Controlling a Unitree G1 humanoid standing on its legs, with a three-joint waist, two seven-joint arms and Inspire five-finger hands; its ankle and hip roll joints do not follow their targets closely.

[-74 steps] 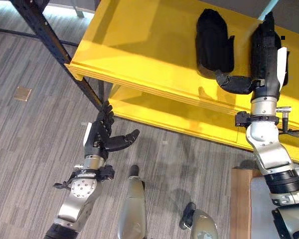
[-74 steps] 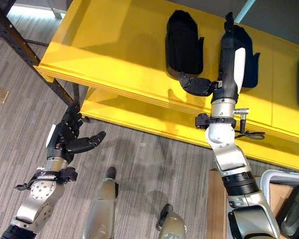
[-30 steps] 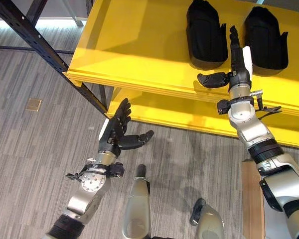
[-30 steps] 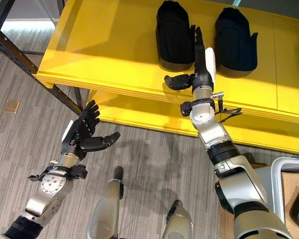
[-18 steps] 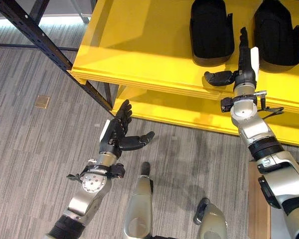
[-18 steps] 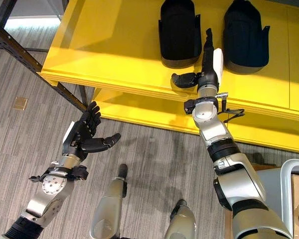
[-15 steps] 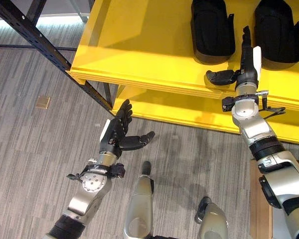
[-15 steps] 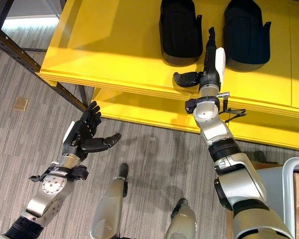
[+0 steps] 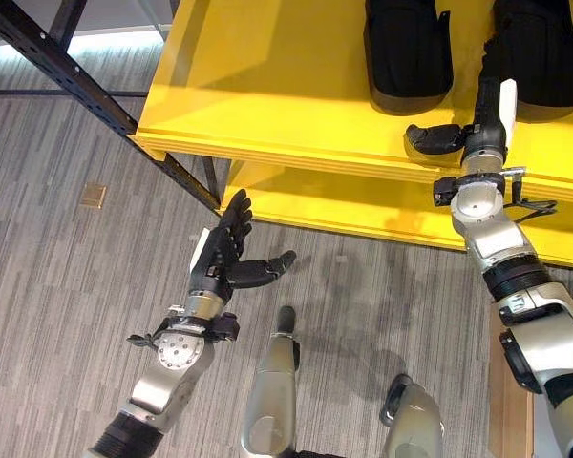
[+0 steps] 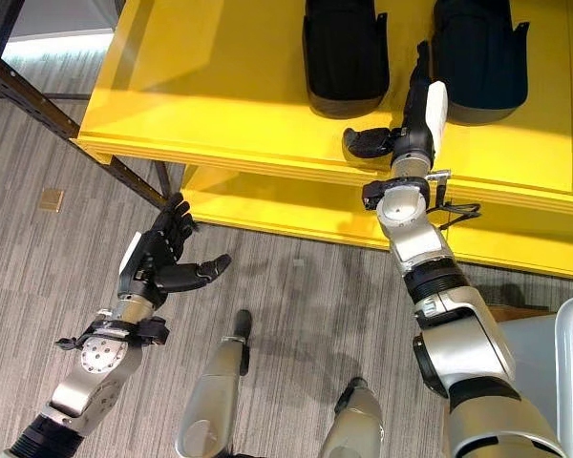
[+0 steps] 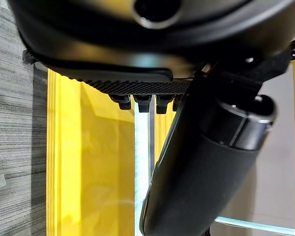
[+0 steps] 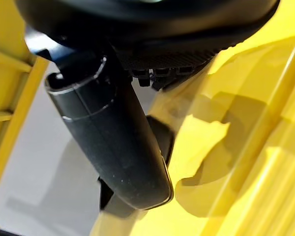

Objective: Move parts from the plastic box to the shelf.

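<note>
Change: the right hand (image 10: 413,124) has pulled back toward the front lip of the yellow shelf (image 9: 267,86) since the earlier frames, where it reached up beside the right black part (image 10: 479,57); that part now lies free, right beside the fingers. The whole view has also shifted, so the camera moved too.
Right fingers: straight and pressed together, thumb out to the side, holding nothing; they hover over the shelf top between the two parts.
Left black part: (image 9: 408,48) lies on the shelf, just beyond the right thumb, apart from it.
Left hand: (image 9: 220,260) hangs low over the grey floor (image 9: 67,286), close to the shelf's front edge, fingers spread and relaxed, thumb out, empty, much as before.
Plastic box: a pale rim (image 10: 568,363) shows at the lower right, well behind the right fingers; its contents cannot be told here.
Meaning for the task: two parts sit side by side on the shelf and both hands are free, so this placement looks finished. The next step is likely a return to the box for another part.
</note>
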